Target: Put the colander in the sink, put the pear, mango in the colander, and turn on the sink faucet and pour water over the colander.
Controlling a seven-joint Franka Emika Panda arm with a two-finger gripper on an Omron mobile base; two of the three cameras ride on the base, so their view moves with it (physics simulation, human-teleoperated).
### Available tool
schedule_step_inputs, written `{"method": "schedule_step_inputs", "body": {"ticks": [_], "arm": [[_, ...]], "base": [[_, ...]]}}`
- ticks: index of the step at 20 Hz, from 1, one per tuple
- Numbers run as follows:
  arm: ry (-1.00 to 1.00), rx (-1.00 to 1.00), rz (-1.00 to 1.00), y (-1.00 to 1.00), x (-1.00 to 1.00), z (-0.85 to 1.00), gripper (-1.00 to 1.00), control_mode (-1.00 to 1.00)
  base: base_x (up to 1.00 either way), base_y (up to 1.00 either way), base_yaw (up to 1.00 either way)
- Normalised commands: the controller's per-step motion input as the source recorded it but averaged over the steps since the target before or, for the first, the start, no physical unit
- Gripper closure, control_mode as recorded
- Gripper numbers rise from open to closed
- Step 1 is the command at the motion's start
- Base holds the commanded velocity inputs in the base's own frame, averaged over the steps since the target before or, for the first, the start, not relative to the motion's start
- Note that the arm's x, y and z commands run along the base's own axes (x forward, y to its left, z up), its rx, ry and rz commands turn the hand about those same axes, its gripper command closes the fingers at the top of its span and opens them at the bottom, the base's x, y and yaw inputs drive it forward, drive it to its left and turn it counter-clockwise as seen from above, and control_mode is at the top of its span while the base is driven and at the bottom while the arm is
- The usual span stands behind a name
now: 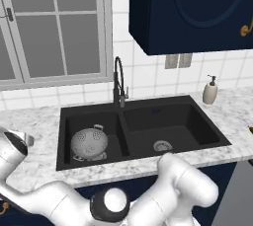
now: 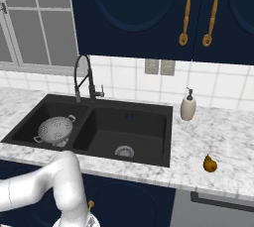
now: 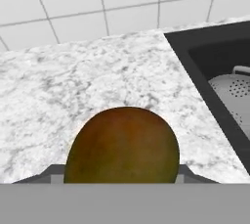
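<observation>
One colander (image 1: 89,144) sits in the left basin of the two-basin sink (image 1: 188,102), one drain (image 1: 162,145) visible in the right. One faucet (image 1: 118,81) behind the divider. One pear (image 2: 210,163) on the right counter (image 2: 228,137). One mango (image 3: 122,147) fills the hand view low; gripper seems clamped on it, fingertips hidden.

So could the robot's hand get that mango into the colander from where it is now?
Probably yes. The mango sits right at the gripper, held above the counter beside the sink. The colander lies in the left basin, just past the rim, with nothing between them.
</observation>
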Motion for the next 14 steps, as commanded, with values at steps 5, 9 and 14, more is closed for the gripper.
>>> {"method": "schedule_step_inputs", "body": {"ticks": [5, 9, 14], "arm": [[0.04, 0.45, -0.22, -1.0, -0.19, 0.72, 1.0, -1.0], [0.02, 0.47, -0.23, -1.0, -0.13, 0.75, 1.0, -1.0], [0.08, 0.56, -0.16, -1.0, -0.34, 1.0, 1.0, -1.0]], "base": [[0.0, 0.0, 0.0], [0.0, 0.0, 0.0], [0.0, 0.0, 0.0]]}}
